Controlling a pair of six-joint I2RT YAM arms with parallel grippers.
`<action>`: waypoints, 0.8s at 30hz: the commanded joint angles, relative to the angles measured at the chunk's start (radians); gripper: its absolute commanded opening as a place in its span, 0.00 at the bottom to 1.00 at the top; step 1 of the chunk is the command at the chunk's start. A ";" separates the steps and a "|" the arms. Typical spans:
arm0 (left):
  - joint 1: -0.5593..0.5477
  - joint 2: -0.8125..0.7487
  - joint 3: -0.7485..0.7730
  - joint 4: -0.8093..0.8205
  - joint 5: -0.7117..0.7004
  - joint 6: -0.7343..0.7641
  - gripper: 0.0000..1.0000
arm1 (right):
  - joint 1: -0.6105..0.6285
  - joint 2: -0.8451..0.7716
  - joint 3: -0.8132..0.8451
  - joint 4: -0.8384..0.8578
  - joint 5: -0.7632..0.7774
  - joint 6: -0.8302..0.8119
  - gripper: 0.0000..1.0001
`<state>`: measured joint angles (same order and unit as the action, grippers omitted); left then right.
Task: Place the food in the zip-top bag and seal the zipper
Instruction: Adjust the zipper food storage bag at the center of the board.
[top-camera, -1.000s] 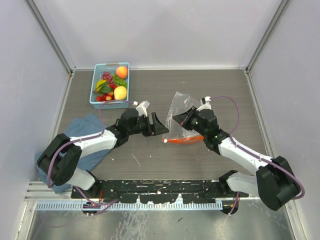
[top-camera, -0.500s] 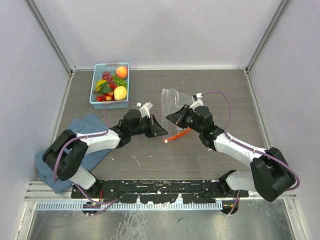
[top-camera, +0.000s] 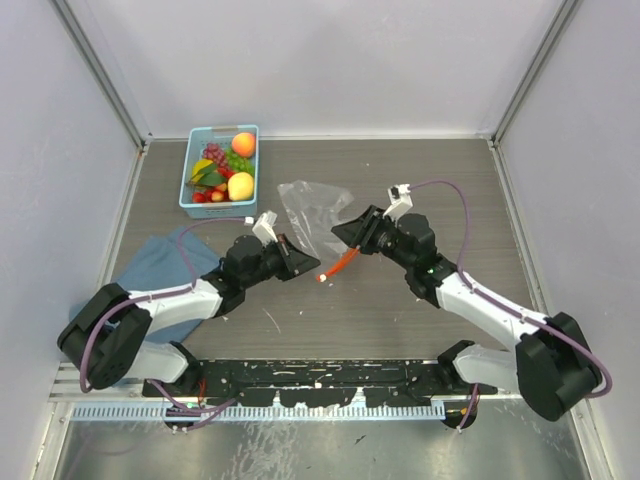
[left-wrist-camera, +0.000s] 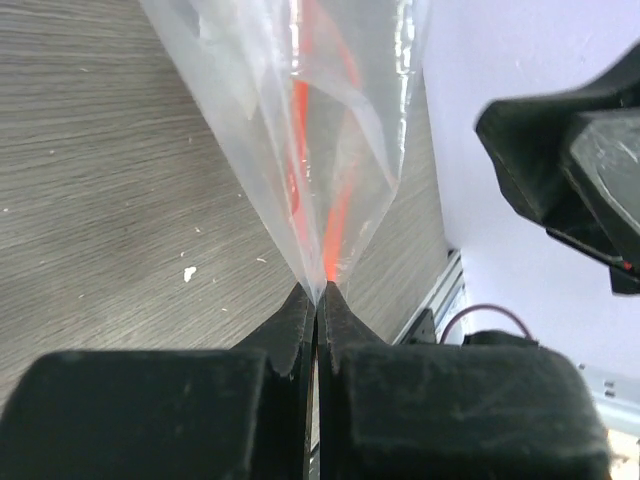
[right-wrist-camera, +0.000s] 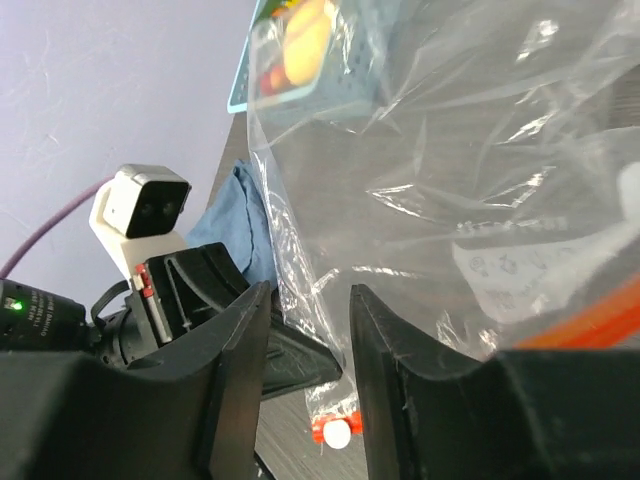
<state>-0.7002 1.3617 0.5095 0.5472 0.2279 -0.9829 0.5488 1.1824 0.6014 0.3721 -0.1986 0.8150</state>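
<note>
The zip-top bag (top-camera: 314, 204) hangs clear and crinkled between the two grippers above the table. Its zipper (top-camera: 343, 262) is a red-orange strip ending in a small red and white slider (top-camera: 322, 277). My left gripper (top-camera: 303, 266) is shut on the bag's edge; the wrist view shows the film (left-wrist-camera: 300, 100) pinched at the fingertips (left-wrist-camera: 318, 291). My right gripper (top-camera: 340, 232) stands open, and loose film (right-wrist-camera: 450, 150) runs through the gap between its fingers (right-wrist-camera: 308, 300) without being pinched. The food, a peach (top-camera: 243, 144), a yellow fruit (top-camera: 240, 185) and grapes, lies in the basket.
A light blue basket (top-camera: 216, 209) stands at the back left of the table. A blue cloth (top-camera: 160, 262) lies under the left arm. Grey walls close in the sides and back.
My left gripper shut on the bag's edge and drew back a little to the left. My right gripper opened and let go of the bag. The bag swung left.
</note>
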 joint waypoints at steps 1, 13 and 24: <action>-0.002 -0.071 -0.048 0.140 -0.131 -0.088 0.00 | -0.007 -0.100 -0.050 0.030 0.094 -0.018 0.44; -0.002 -0.161 -0.120 0.229 -0.195 -0.154 0.00 | -0.007 -0.106 -0.252 0.200 0.222 0.148 0.57; -0.003 -0.156 -0.126 0.269 -0.159 -0.168 0.00 | -0.007 0.099 -0.260 0.430 0.158 0.263 0.60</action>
<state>-0.7002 1.2255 0.3828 0.7261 0.0578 -1.1454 0.5457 1.2373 0.3195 0.6514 -0.0280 1.0233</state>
